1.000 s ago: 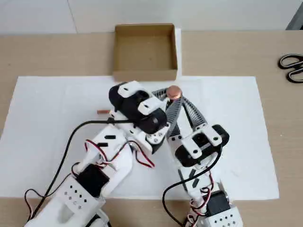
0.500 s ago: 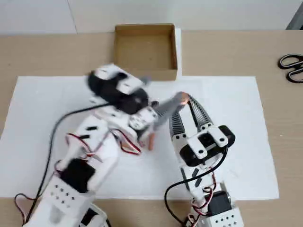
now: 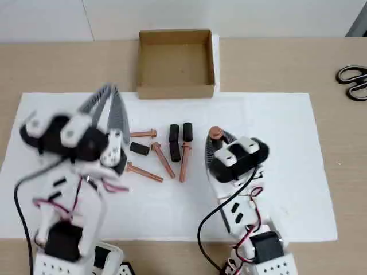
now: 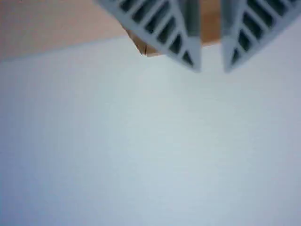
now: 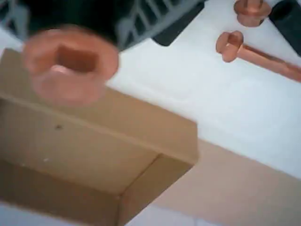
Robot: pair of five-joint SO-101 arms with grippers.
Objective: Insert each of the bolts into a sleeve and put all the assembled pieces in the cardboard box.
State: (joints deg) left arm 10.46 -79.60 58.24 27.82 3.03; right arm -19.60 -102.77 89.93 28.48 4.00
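The right tool (image 3: 217,141) is clamped on a bolt (image 3: 215,133), head up. Left of it, four loose bolts (image 3: 163,160) and four black sleeves (image 3: 174,133) lie on the white sheet (image 3: 275,189); the left tool (image 4: 211,65) hangs beyond, fingers (image 4: 178,37) slightly parted. Farthest stands the cardboard box (image 3: 175,90), bare floor showing.

- White plastic L arm w/ black servo housings (image 3: 71,140): rises from base at near table edge, elbow bent, wrist pointing away from base.
- L gripper, grey ribbed triangular fingers (image 3: 107,91): tips a narrow gap apart, nothing betw. them.
- R arm, same white/black build (image 3: 236,160): reaching out from its base over the white sheet.
- R gripper, grey ribbed fingers (image 3: 217,143): clamped on copper-coloured metal bolt (image 3: 215,133), head up.
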